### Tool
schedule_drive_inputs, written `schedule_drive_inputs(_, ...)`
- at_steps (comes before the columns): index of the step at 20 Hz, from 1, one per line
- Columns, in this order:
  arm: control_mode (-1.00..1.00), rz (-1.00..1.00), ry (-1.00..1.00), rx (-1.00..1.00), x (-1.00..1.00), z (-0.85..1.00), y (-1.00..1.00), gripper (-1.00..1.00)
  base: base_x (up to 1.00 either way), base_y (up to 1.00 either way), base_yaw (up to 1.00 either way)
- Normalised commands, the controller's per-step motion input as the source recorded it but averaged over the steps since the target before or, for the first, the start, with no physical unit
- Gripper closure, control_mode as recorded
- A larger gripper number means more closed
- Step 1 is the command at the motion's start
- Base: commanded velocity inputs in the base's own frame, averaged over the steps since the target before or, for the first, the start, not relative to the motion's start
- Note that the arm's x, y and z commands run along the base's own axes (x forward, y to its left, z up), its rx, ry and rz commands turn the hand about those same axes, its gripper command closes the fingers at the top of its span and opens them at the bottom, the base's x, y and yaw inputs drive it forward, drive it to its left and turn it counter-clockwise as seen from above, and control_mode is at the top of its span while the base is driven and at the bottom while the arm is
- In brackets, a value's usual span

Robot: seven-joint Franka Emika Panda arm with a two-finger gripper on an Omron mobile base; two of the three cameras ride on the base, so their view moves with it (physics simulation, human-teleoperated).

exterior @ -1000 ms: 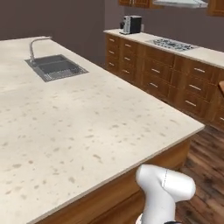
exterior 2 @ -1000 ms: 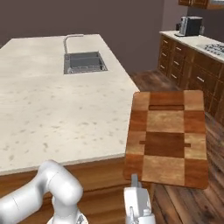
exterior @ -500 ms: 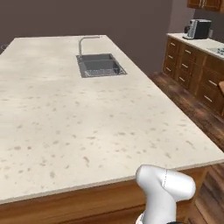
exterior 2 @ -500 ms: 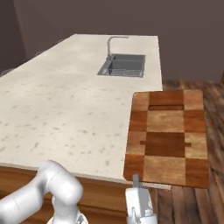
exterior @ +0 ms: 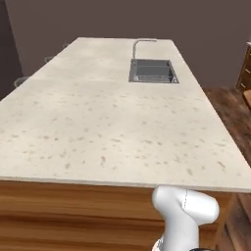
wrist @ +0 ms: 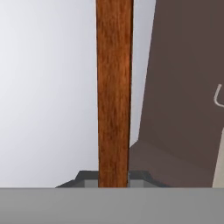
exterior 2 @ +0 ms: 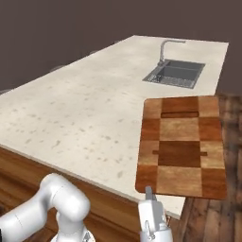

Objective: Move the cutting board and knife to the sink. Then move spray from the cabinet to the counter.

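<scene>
Two jaws (exterior 2: 150, 191) are clamped on the near edge of the rectangular reddish-brown patchwork wooden cutting board (exterior 2: 181, 144), which rises edge-on from between them in the hand view and hangs level off the near right corner of the beige speckled stone tabletop (exterior: 112, 112). Over the last second the whole scene swung round, so the base has turned, not the board. The dark grey recessed sink (exterior: 152, 71) with its silver gooseneck faucet (exterior: 142, 43) now lies straight ahead, well apart from the board; carrying it there seems next.
</scene>
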Motion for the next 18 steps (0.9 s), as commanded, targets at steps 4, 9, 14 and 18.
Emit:
schedule_drive_inputs(4,1.00,0.00,0.00,0.00,0.00,0.00,0.00,1.00,0.08,-1.00,0.44)
schedule_drive_inputs(9,1.00,0.00,0.00,0.00,0.00,0.00,0.00,1.00,0.00,-1.00,0.39)
schedule_drive_inputs(14,1.00,0.00,0.00,0.00,0.00,0.00,0.00,1.00,-0.32,-0.99,0.31)
schedule_drive_inputs(18,1.00,0.00,0.00,0.00,0.00,0.00,0.00,1.00,-0.41,-1.00,0.32)
